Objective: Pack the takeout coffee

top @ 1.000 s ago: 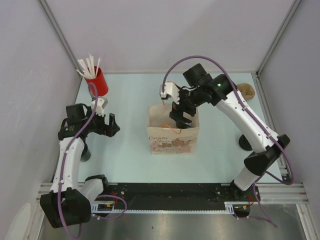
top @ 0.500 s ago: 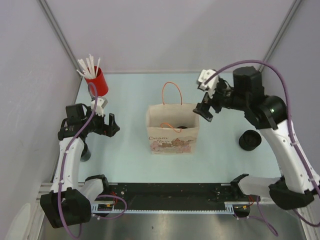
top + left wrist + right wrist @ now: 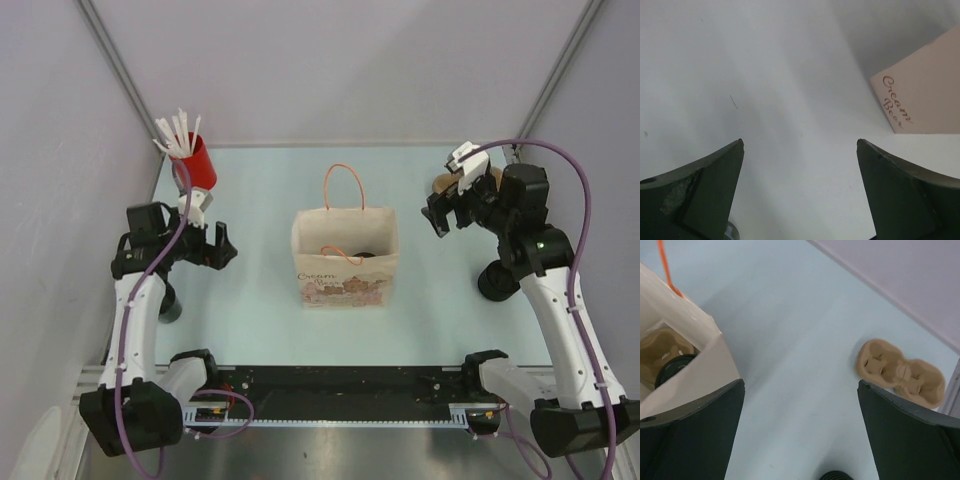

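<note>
- Checking the paper bag (image 3: 345, 275) first: it stands upright in the middle of the tabletop (image 3: 260, 190), mouth open, with one orange handle raised at its far side.
- The takeout coffee (image 3: 674, 369) is inside it. The right wrist view shows a dark round cup seated in a tan carrier at the bottom of the bag, but I cannot tell whether it sits level.
- My right end effector (image 3: 440, 212) hangs over the far right part of the tabletop, between the bag and the right edge, jaws spread wide with nothing in them.
- My left end effector (image 3: 228, 248) hovers near the left edge, facing the bag, equally wide and empty.
- A spare cup carrier (image 3: 900, 371) lies in the far right corner, a squat black piece (image 3: 497, 281) sits by the right edge, and the red cup of straws (image 3: 195, 165) stands in the far left corner. All are apart from the bag.
- A small dark round thing (image 3: 170, 305) by the left edge is half hidden under my left arm, and I cannot tell what it is.
- I judge the placing step done, with the task near its end.
- The next move calls for my left end effector to reach to the red cup for a straw. Any further reach should come from above, clear of the handles, since a light bag tips at a sideways nudge.
</note>
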Tool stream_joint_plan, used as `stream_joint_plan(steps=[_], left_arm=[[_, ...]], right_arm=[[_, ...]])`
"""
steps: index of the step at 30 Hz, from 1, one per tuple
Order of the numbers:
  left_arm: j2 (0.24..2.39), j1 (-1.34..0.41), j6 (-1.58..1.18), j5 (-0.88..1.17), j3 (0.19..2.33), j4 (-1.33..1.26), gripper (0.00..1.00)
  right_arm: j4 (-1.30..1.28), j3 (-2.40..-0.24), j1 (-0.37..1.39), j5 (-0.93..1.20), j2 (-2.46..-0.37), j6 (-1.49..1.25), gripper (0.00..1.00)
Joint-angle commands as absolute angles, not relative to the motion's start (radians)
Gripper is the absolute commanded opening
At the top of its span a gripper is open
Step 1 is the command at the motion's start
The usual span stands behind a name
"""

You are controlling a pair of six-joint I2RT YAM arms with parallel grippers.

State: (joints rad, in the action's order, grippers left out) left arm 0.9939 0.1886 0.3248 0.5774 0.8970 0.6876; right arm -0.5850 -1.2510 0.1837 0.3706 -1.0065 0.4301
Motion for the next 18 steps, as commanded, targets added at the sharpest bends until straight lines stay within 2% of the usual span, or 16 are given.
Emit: stream_joint_plan(steps=[1, 9, 18], left_arm=[[0.992, 0.199, 0.348, 0.568, 1.086, 0.684, 0.99], [1.193, 0.199, 0.177, 0.329, 1.402, 0.644, 1.00], [1.491, 0.201, 0.054, 0.336, 1.619, 0.486, 0.99]], right_arm=[[-0.494, -1.181, 0.131, 0.436, -1.011, 0.365, 1.00], [-0.426, -1.100, 0.072, 0.449, -1.020, 0.327, 1.00], [-0.379, -1.042, 0.014, 0.517, -0.996, 0.293, 1.00]])
